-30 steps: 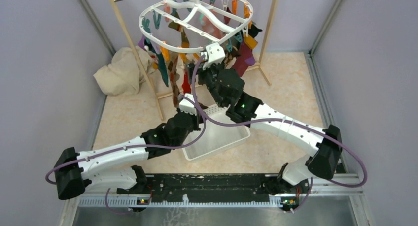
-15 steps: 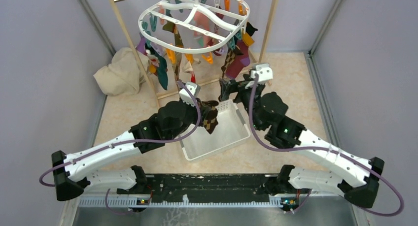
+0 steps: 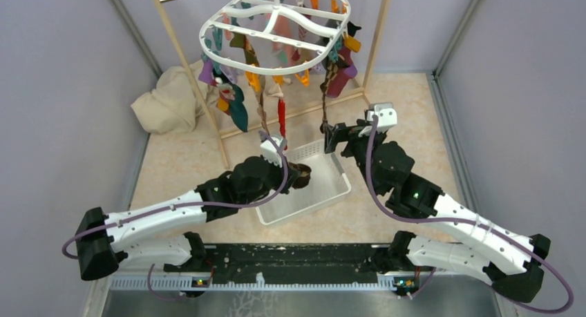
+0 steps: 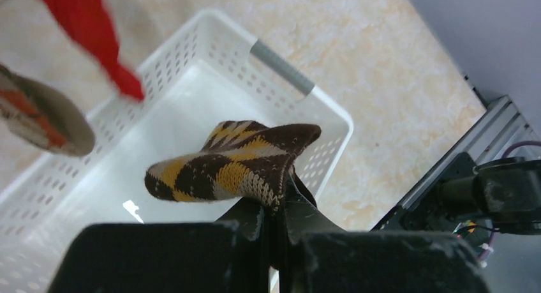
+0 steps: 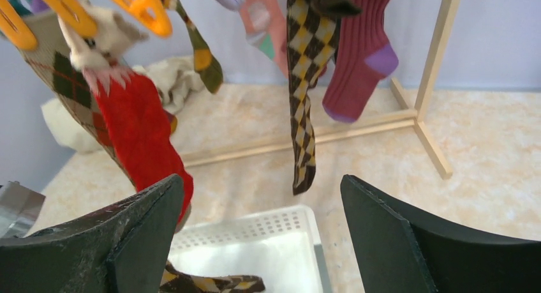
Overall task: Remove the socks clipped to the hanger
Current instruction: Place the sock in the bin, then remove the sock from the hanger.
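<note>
The white oval hanger (image 3: 276,27) hangs from the wooden rack with several socks (image 3: 231,99) clipped under it. My left gripper (image 3: 297,177) (image 4: 275,203) is shut on the cuff of a brown-yellow argyle sock (image 4: 236,165), which it holds over the white basket (image 4: 281,66). My right gripper (image 3: 337,135) (image 5: 261,181) stands wide open with nothing between its fingers, above the basket's far end and below the hanger. Ahead of it dangle a red sock (image 5: 137,133), a long argyle sock (image 5: 301,82) and a maroon sock (image 5: 360,57).
The wooden rack's poles (image 3: 186,68) (image 5: 434,82) stand behind the basket (image 3: 325,186). A cream cloth bundle (image 3: 166,99) lies at the back left by the wall. Grey walls close in both sides, and a metal rail (image 3: 297,258) runs along the near edge.
My left gripper has kept hold of the argyle sock over the basket. My right gripper has come down from the hanger and opened wide. The hanger has swung back.
</note>
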`<action>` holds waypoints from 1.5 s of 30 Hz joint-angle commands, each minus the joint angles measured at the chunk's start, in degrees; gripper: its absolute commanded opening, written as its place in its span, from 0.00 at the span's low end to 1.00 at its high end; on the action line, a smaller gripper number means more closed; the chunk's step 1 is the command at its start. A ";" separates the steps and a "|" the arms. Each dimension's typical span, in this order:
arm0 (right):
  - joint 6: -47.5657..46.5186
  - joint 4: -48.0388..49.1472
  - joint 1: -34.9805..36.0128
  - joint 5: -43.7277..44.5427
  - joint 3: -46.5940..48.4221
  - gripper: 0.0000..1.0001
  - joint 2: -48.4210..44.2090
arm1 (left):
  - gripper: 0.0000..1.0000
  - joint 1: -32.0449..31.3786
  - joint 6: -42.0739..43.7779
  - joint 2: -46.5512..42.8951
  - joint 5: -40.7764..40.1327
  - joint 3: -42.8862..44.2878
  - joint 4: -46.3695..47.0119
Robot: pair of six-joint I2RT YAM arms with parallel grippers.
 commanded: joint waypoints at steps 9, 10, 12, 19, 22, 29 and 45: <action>4.21 -3.43 0.16 -0.85 -2.81 0.94 -1.04 | 0.26 -0.17 -9.94 0.28 -7.31 -11.74 4.47; 4.31 -3.41 0.11 -0.92 -3.07 0.94 -0.97 | 0.32 -0.17 -10.49 0.42 -7.39 -12.07 3.91; 4.43 -3.35 0.13 -0.94 -3.29 0.94 -0.80 | 0.43 -0.17 -11.44 1.58 -7.53 -12.44 3.11; 4.79 -2.86 0.03 -1.48 -3.32 0.95 0.55 | 0.80 -0.23 -14.30 7.24 -7.22 -8.97 -6.14; 4.58 -2.60 0.02 -1.71 -3.39 0.95 0.90 | 0.98 -0.49 -13.58 5.12 -6.75 -8.25 -7.10; 0.29 1.25 -0.98 -4.84 -3.87 0.97 1.99 | 0.99 -1.04 -10.44 -3.84 -5.52 -7.82 -7.45; -2.14 14.30 -18.22 -24.00 -1.38 0.94 16.66 | 0.99 -1.14 -7.51 -13.61 -0.45 -10.74 -4.28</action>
